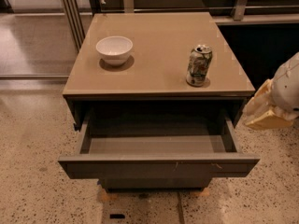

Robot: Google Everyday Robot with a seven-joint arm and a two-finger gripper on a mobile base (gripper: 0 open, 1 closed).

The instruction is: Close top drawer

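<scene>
The top drawer stood pulled out beneath the worktop's front edge, largely hiding the lower drawers. The gripper, seemingly the pale shape cut off beyond the right edge, hung apart; its spread couldn't be told.

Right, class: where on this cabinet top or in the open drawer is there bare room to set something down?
The cabinet top has a bare band between the white bowl and the can, and another along the front edge. The top drawer stands open, its visible floor bare. Tightest on the right, where the gripper hangs beside the cabinet's front corner.
</scene>
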